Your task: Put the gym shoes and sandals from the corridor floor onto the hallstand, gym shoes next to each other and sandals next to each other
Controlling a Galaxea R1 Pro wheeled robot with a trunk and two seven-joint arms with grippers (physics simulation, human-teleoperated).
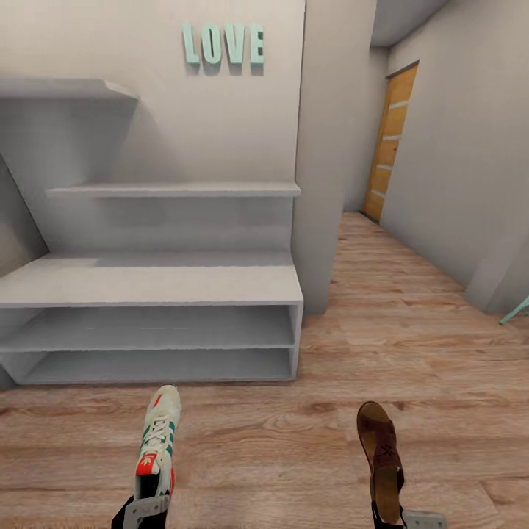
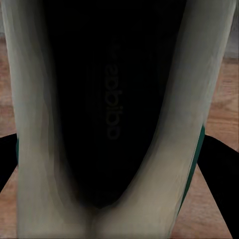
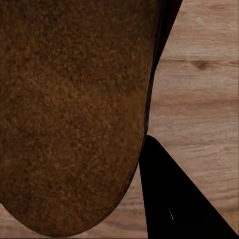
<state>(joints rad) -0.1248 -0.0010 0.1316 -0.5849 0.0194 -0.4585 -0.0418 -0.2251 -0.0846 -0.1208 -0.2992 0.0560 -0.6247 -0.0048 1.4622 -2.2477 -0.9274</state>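
One gym shoe [image 1: 158,441], white with green stripes and a red-orange heel, points toward the hallstand [image 1: 147,283], and my left gripper [image 1: 149,508] is shut on its heel at the bottom edge of the head view. Up close in the left wrist view, the gym shoe's dark opening [image 2: 109,109] sits between black fingers [image 2: 221,169]. A brown sandal [image 1: 380,448] is held at its heel by my shut right gripper [image 1: 391,518], over the corridor floor [image 1: 279,448]. In the right wrist view, the sandal [image 3: 69,114] lies beside a black finger [image 3: 172,199].
The hallstand's flat top and two open shelf levels hold nothing. Wall shelves [image 1: 176,189] and mint LOVE letters [image 1: 222,44] hang above it. A wall corner [image 1: 323,184] stands right of the rack. The corridor runs past it to an orange door [image 1: 393,143]. A mint frame edge [image 1: 516,312] shows far right.
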